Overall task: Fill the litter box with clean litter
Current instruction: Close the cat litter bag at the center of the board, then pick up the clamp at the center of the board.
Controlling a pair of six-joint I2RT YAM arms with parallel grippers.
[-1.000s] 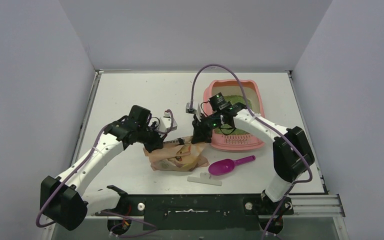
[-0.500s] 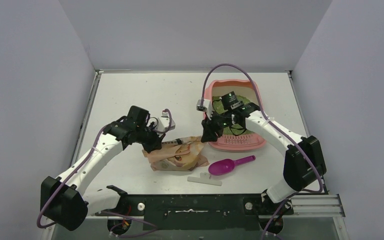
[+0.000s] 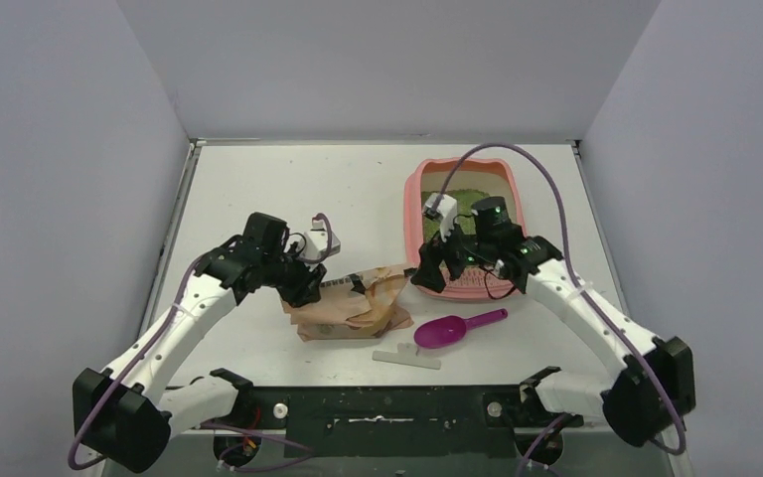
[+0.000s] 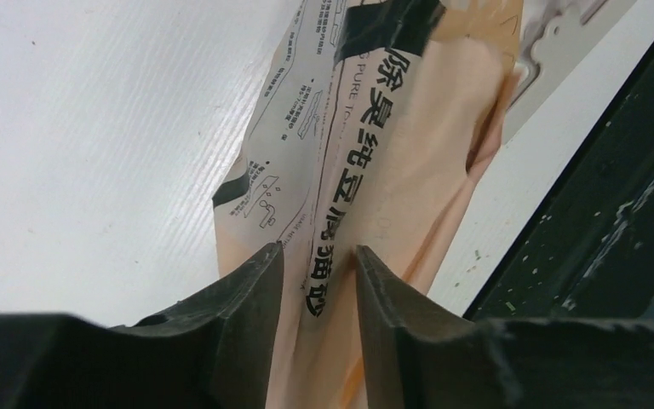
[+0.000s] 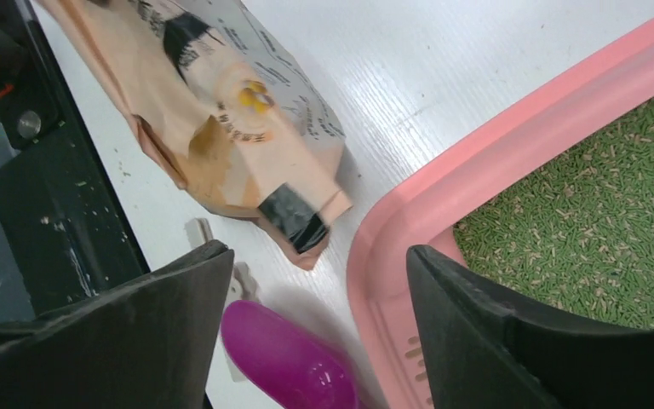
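Tool right (image 5: 317, 251): spread | tool left (image 4: 318, 249): barely parted, perhaps astride bag (image 4: 392, 170) | litter box (image 5: 519, 128): lengthwise near-far, slots (image 5: 409, 349) nearest

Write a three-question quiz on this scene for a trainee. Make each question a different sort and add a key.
1. True or false: the magenta scoop lies inside the litter box.
2. What does the right gripper hold? A) the scoop B) the litter box's rim C) nothing
3. What colour is the litter in the box?
Key: 1. False: the scoop lies on the table, outside the box, on the side nearer the arms' bases. 2. C: its jaws stand wide apart and empty. 3. Green.
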